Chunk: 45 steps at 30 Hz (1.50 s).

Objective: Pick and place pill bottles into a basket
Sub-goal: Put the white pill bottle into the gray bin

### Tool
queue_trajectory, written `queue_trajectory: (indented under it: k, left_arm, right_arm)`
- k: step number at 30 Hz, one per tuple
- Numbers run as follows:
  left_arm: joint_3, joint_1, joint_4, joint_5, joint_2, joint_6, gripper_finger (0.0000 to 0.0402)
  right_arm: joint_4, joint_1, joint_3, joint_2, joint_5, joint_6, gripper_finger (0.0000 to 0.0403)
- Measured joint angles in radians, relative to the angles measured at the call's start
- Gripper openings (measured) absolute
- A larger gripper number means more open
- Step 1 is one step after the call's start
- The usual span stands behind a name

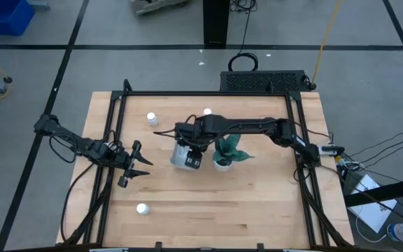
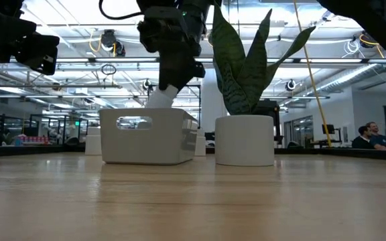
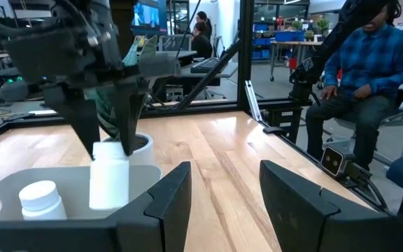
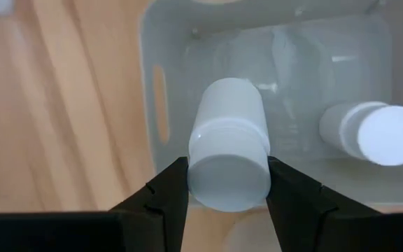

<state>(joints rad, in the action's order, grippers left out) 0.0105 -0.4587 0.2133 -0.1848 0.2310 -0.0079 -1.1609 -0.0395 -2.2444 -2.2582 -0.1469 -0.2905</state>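
My right gripper [image 1: 188,149] hangs over the pale basket [image 1: 177,159], shut on a white pill bottle [image 4: 229,143]. The low view shows the bottle [image 2: 161,98] just above the basket's rim [image 2: 146,111]. A second bottle [image 4: 378,133] stands inside the basket on its floor. Three more bottles stand on the table: one at the far left [image 1: 151,117], one at the far middle [image 1: 207,111], and one near the front [image 1: 142,208]. My left gripper [image 1: 138,164] is open and empty, left of the basket, fingers pointing at it. My right gripper pinches the bottle's cap end [image 4: 228,180] between its two fingers [image 4: 171,187], coming from above and pointing down. The bottle hangs below the fingers, slightly tilted in the low view. It is lifted clear, its lower end about level with the basket's rim.
A white pot with a green spiky plant [image 1: 225,152] stands right beside the basket, on its right. A black frame [image 1: 119,105] borders the wooden table. A seated person [image 3: 359,77] shows beyond the table's edge in the left wrist view.
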Motion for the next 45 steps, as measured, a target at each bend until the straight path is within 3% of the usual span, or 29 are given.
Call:
queue_trajectory:
  k: [7, 13, 18, 23, 31, 37, 45]
  left_arm:
    - [0.0, 0.0, 0.096, -0.006, 0.0, -0.036, 0.0175]
    - [0.0, 0.0, 0.395, -0.013, 0.0, -0.383, 0.0175]
    - [0.0, 0.0, 0.592, -0.135, -0.001, -0.542, 0.0175]
    - [0.0, 0.0, 0.54, -0.232, 0.002, -0.756, 0.0175]
    - [0.0, 0.0, 0.368, -0.137, 0.068, -1.152, 0.0175]
    - [0.006, 0.0, 0.386, -0.091, 0.136, -1.231, 0.0185]
    - [0.119, 0.0, 0.382, -0.068, 0.243, -1.196, 0.0262]
  right_arm:
    - [0.031, 0.003, 0.0, 0.054, -0.066, -0.121, 0.0151]
    - [0.113, 0.009, 0.0, 0.103, -0.096, -0.219, 0.0154]
    - [0.169, 0.023, 0.0, 0.132, -0.143, -0.281, 0.0152]
    - [0.26, 0.059, 0.0, 0.14, -0.172, -0.324, 0.015]
    - [0.39, 0.097, 0.0, 0.138, -0.224, -0.364, 0.0151]
    - [0.502, 0.104, 0.0, 0.138, -0.226, -0.379, 0.0155]
    - [0.521, 0.105, 0.0, 0.138, -0.224, -0.391, 0.0154]
